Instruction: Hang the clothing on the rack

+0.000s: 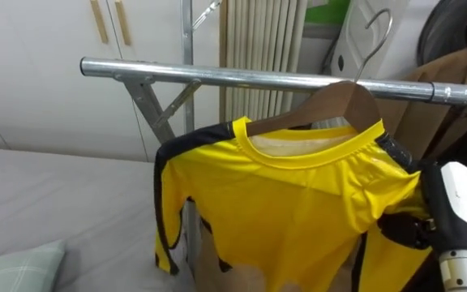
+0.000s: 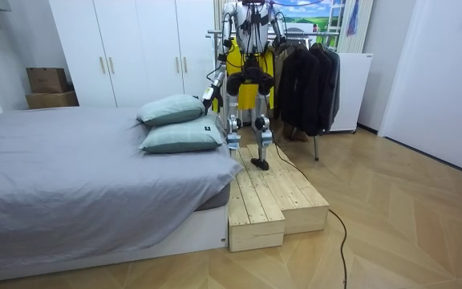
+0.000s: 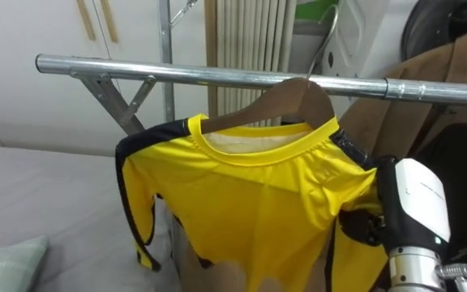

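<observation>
Nearly done: shirt (image 1: 298, 203) on hanger (image 1: 339, 101), hook (image 1: 375, 36) above rail (image 1: 217, 75), unseated; right robot hand (image 1: 460, 211) grips the shirt's shoulder.

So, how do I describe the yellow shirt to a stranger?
Find the metal rail beside the bed. In front of it, a wooden hanger carries the yellow shirt. Only it is bright yellow, black-trimmed; the clothes to its right are brown and dark.

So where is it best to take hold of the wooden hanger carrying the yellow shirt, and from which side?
Probably the bare arm of the brown wooden hanger, just left of its metal hook, from the front and below: the yellow shirt covers both ends, the steel rail runs above, the right hand occupies the right shoulder.
</observation>
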### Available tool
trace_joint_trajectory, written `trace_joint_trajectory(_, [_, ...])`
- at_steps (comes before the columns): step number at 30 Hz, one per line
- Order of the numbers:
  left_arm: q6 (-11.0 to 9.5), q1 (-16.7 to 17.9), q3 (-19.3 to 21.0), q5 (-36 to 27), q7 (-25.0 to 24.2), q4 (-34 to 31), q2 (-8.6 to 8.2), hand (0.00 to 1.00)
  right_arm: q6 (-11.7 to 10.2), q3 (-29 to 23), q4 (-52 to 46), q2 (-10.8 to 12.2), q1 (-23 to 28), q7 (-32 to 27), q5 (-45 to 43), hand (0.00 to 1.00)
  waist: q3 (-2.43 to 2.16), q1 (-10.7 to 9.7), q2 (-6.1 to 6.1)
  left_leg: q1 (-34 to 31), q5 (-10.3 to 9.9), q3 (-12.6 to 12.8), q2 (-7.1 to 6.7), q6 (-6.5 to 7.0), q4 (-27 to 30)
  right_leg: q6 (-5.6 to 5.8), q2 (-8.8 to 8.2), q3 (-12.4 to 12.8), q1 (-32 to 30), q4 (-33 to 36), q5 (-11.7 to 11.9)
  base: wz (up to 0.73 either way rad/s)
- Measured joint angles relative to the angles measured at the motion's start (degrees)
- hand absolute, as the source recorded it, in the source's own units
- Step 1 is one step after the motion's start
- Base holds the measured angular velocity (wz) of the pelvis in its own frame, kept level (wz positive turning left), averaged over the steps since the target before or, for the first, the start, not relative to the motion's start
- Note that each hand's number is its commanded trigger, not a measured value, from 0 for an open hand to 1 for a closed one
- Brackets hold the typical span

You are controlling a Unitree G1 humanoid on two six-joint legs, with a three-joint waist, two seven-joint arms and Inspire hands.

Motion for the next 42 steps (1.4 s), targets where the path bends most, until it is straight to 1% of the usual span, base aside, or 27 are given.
trace_joint_trajectory(6, [-0.1,0.1,0.0,0.0,-0.5,0.0,0.00,0.00,-0.1,-0.1,2.5,0.0,-3.4,1.1,1.0,1.00,0.02,0.1,0.02,0.2,0.1,0.0,-0.03,-0.08,0.0,0.00,-0.02,0.1,0.2,0.1,0.0,0.00])
trace_joint_trajectory(13, [-0.2,0.2,-0.1,0.0,-1.1,0.0,0.00,0.00,-0.1,-0.1,3.5,0.1,-4.2,1.5,2.2,1.00,0.11,0.3,0.12,0.5,0.0,0.0,-0.17,-0.08,-0.1,0.00,-0.14,0.2,0.6,-0.1,0.0,0.00])
trace_joint_trajectory(22, [-0.2,0.0,0.0,0.0,-0.9,0.0,0.02,0.00,-0.1,0.0,4.2,-0.2,-5.1,3.6,5.5,1.00,0.06,0.2,0.08,0.5,0.1,-0.4,-0.11,-0.09,-0.2,0.00,-0.14,-0.6,0.6,0.0,0.0,0.02])
trace_joint_trajectory(26, [-0.2,-0.1,-0.6,0.0,-0.5,0.0,0.03,0.00,0.1,0.2,7.7,-0.6,-7.9,3.7,7.7,1.00,-0.02,0.6,-0.13,0.5,0.2,-0.8,-0.19,-0.25,-0.2,0.00,-0.20,-0.8,0.7,-0.1,0.0,0.02])
trace_joint_trajectory(30, [-0.2,0.5,-0.4,3.8,-0.9,0.0,0.03,0.00,0.1,0.1,8.6,-0.8,-8.2,3.8,8.1,1.00,-0.21,1.2,-0.40,0.5,0.2,-0.8,-0.19,-0.28,-0.1,-0.01,-0.15,-0.7,0.7,0.0,0.0,0.00])
trace_joint_trajectory(32, [-0.2,0.9,-0.5,5.0,-1.6,0.0,0.04,0.00,0.1,0.1,9.0,-1.1,-8.7,4.3,8.8,1.00,-0.22,1.2,-0.40,0.5,0.2,-0.7,-0.19,-0.28,-0.1,-0.03,-0.16,-0.6,0.7,0.0,0.0,0.00])
trace_joint_trajectory(34, [-0.2,1.1,-0.5,6.6,-2.0,0.0,0.10,0.00,0.0,0.2,11.2,-1.8,-10.2,5.0,10.8,1.00,-0.22,1.5,-0.56,0.5,0.2,-0.7,-0.19,-0.28,0.0,-0.06,-0.23,-0.8,0.7,0.1,0.0,0.00])
trace_joint_trajectory(38, [-0.2,1.0,-0.5,6.6,-2.8,-0.4,0.55,0.00,0.0,0.2,16.8,-2.7,-14.3,6.6,14.3,1.00,-0.32,2.0,-0.96,0.5,0.2,-0.9,-0.19,-0.35,0.0,-0.06,-0.21,-1.1,0.7,0.1,0.0,0.00])
trace_joint_trajectory(40, [-0.2,1.0,-0.5,6.6,-3.0,-0.6,0.61,0.00,0.0,0.3,17.7,-2.9,-15.3,7.2,14.5,1.00,-0.31,2.2,-1.08,0.4,0.3,-1.1,-0.19,-0.38,0.0,-0.06,-0.22,-1.2,0.7,0.1,0.0,0.04])
trace_joint_trajectory(42, [-0.1,1.0,-0.5,6.6,-3.6,-0.9,0.87,0.00,0.1,0.3,18.0,-3.1,-15.8,8.0,14.8,1.00,-0.43,2.4,-1.31,0.3,0.3,-1.4,-0.19,-0.41,0.1,-0.06,-0.23,-1.6,0.7,0.1,0.0,0.06])
